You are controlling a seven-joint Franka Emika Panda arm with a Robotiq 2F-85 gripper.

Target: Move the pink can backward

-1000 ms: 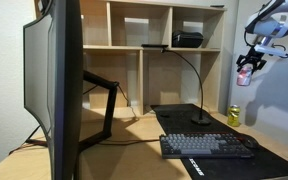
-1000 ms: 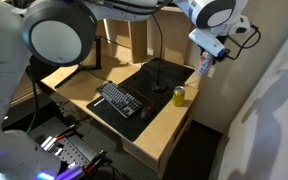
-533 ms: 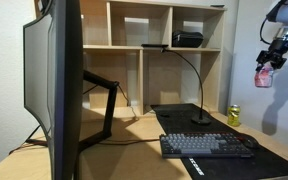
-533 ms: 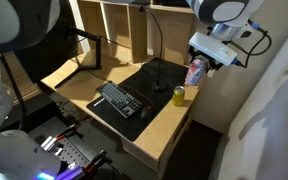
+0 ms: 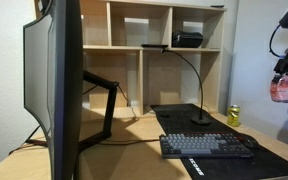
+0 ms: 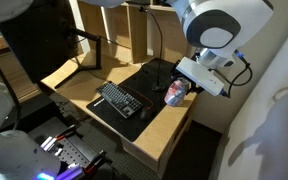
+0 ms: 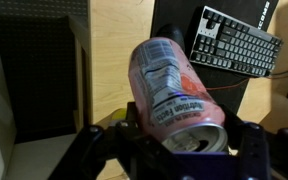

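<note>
Moved since one second ago: small pink-red cylindrical drink can with a silvery top [image 5: 280, 92], carried sideways and lower in both exterior views.

Item 1, pink can. Held aloft, clear of the pale wooden bench [image 5: 134, 140], out towards the bench edge. The wrist view shows it lying across the frame, label facing the camera.

Item 2, claw [image 5: 283, 76]. Clenched on the pink can, a finger on either side of its body.

Item 3, yellow-green drink can [image 5: 234, 115]. Upright on the bare wood beside the black desk mat [image 5: 184, 120], below and apart from the pink can.

Item 4, black keyboard [image 5: 206, 146]. At the front of the mat, untouched.

Step in hand, as judged: transport, with the can lifted and not yet set down.

Next move, as judged: bring the can over a bare spot farther back, keep it off the yellow-green can, stand it on its base, then loosen the claw.
</note>
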